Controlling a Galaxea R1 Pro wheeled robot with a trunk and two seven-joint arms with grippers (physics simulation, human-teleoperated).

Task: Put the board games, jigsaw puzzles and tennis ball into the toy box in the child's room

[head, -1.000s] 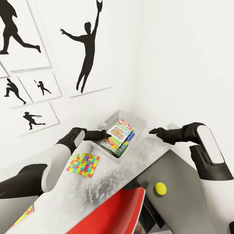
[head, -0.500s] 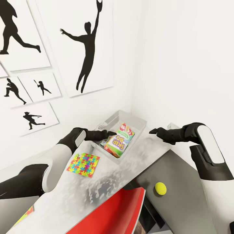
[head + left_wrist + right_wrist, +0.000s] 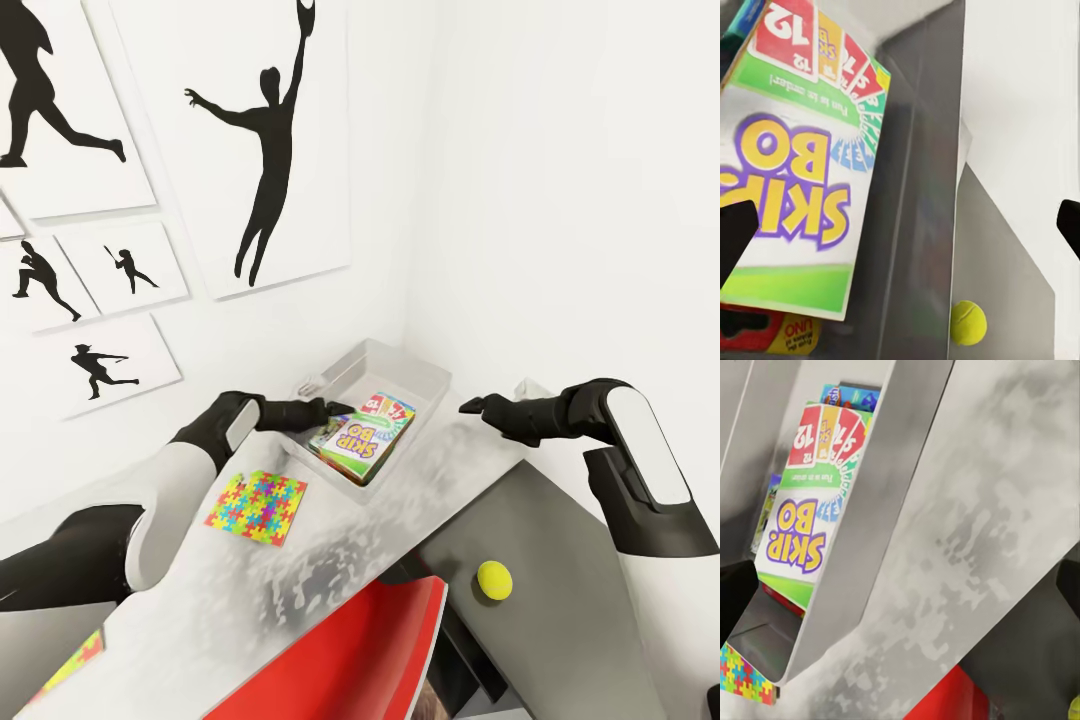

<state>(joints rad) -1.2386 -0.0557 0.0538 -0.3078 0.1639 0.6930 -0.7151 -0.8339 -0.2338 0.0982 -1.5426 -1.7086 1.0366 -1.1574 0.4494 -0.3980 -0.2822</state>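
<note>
Now Skip-Bo box lies in toy box — left gripper jaws apart, empty.

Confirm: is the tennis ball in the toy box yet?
No, the tennis ball sits on the dark grey desk section, apart from the toy box.

The Skip-Bo box covers most of the games beneath it in the toy box; just a red-and-yellow corner and a blue edge peek out. A second jigsaw is cut off at the head view's lower left edge. The ball is sliced by the right wrist view's corner. Left gripper fingertips are dark slivers at the left wrist view's borders.
</note>
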